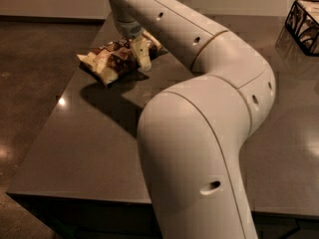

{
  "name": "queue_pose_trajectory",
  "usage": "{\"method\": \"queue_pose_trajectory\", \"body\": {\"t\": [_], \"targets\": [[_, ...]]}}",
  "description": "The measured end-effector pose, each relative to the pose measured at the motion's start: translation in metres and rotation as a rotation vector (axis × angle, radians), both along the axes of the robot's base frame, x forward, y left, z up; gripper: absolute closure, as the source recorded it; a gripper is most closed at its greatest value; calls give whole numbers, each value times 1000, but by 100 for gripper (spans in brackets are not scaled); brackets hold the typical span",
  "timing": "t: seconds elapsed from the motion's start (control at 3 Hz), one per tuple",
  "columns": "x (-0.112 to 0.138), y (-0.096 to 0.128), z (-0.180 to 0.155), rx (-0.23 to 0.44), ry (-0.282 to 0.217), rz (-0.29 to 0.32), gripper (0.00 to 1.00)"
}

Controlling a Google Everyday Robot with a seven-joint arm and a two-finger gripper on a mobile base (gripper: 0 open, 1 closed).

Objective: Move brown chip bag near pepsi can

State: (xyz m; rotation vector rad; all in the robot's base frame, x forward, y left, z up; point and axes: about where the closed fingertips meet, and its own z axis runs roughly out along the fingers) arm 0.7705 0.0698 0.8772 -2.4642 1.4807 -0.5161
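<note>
The brown chip bag [110, 61] lies flat at the far left of the dark table [84, 148], dark brown in the middle with pale cream ends. My gripper [141, 55] hangs from the wrist at the bag's right end, right over or against its edge. I cannot tell whether it touches the bag. My large cream arm [199, 133] fills the middle and right of the view. The pepsi can is hidden behind the arm.
A black wire basket [304, 20] stands at the table's far right corner. The table's left edge [50, 133] and front edge [75, 195] drop to a brown floor. The green can is hidden behind my arm.
</note>
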Motion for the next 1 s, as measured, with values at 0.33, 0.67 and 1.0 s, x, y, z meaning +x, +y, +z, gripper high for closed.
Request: {"method": "queue_pose_trajectory", "body": {"t": [0.33,0.67,1.0], "targets": [[0,8,0,-39,13,16,18],[1,9,-1,-55,22,18,39],[2,5,-1,-61,24,12,62]]}}
